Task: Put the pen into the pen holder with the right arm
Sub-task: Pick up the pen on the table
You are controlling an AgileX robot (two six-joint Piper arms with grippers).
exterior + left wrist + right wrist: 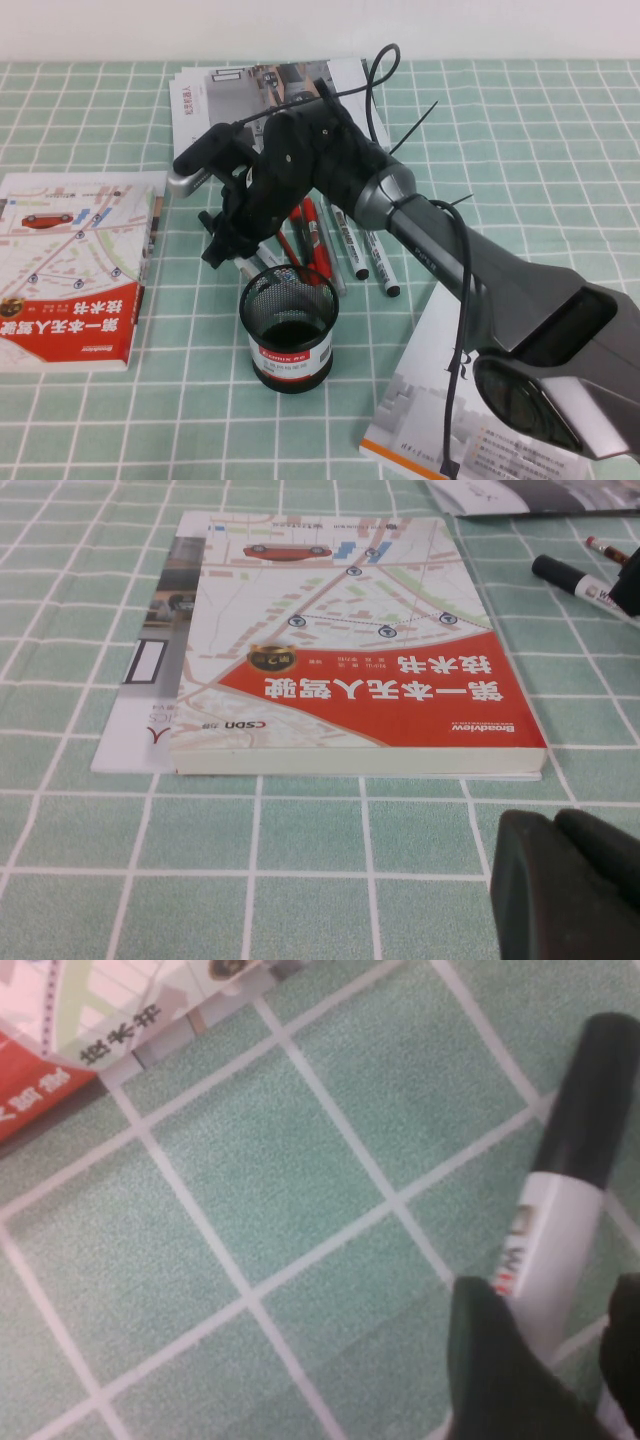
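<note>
The black wire-mesh pen holder [290, 330] stands upright at the table's middle front, with a red-and-white band near its base. My right gripper [218, 245] hangs just behind and to the left of the holder's rim. In the right wrist view the right gripper [548, 1298] is open just above the pen [562, 1220], a white barrel with a black cap pointing away from the fingers over the green cloth. The pen also shows in the left wrist view [572, 577] and in the high view [246, 268]. My left gripper [565, 880] is shut and empty, low over the cloth, near the red book.
Two labelled white markers and red pens [345, 240] lie behind the holder. A red map-cover book [70, 270] lies at the left and shows in the left wrist view [350, 660]. A magazine [260, 85] lies at the back. Another book [440, 400] lies under the right arm.
</note>
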